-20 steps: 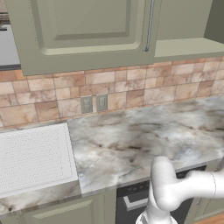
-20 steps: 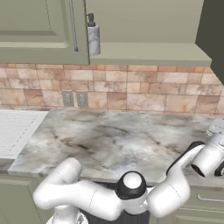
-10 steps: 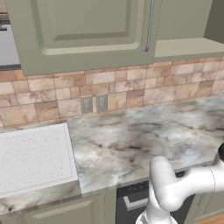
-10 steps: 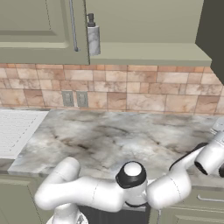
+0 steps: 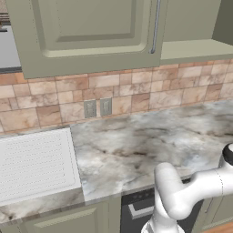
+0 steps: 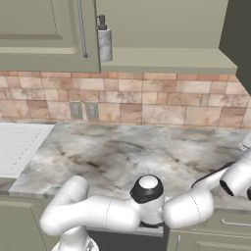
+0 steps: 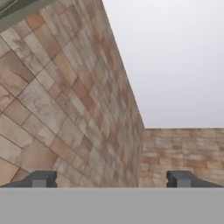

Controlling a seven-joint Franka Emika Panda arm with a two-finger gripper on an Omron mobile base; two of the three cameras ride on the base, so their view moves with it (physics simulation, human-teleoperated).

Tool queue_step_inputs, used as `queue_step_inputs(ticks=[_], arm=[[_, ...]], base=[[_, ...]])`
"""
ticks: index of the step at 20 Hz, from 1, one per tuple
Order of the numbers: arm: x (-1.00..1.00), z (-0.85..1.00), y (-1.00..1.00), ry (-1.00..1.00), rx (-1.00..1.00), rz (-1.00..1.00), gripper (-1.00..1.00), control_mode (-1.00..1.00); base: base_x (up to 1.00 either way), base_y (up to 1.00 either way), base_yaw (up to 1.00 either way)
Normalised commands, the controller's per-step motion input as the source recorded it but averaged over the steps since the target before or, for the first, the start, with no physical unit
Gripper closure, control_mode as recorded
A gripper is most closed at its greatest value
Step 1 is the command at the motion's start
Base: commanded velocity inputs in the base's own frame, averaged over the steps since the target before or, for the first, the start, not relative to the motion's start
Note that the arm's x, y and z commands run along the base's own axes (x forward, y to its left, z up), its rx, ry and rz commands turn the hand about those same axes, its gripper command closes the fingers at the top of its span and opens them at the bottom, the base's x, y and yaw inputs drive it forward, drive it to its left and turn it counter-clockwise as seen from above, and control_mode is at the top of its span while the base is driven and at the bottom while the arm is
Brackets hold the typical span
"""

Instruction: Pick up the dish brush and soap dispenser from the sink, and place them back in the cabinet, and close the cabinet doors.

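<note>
The soap dispenser [image 6: 104, 41], a grey bottle with a black pump, stands upright on the cabinet's open shelf [image 6: 162, 63], just right of the left cabinet door [image 6: 44, 34] and its silver bar handle [image 6: 82, 29]. That door [image 5: 91, 32] also shows in the left base view. The right door's dark edge [image 6: 239, 34] stands swung out at the far right. Of the sink, the white ribbed drainboard [image 5: 32, 164] shows at the left. The dish brush is out of view. My gripper [image 7: 111, 179] is open and empty, fingertips [image 7: 41, 178] far apart, facing the tiled wall.
A marble counter [image 5: 145, 145] runs from the drainboard to the right, with a tiled backsplash and two wall sockets [image 5: 98, 108] behind it. My arm [image 6: 117, 211] stretches low along the counter's front edge towards the right, above the green base cabinets [image 5: 68, 220].
My arm has reached a little further to the right along the counter's front, with the jaws staying wide. The soap dispenser, the doors and the cameras have not moved.
</note>
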Motion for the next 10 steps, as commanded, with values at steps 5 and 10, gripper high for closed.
queue_step_inputs(ticks=[5,10], arm=[[-0.01,-0.17,0.0,-0.24,-0.05,0.0,-1.0,-1.0],[0.0,-0.15,0.01,-0.27,-0.09,0.01,-1.0,-1.0]], base=[[0.0,0.0,0.0],[0.0,0.0,0.0]])
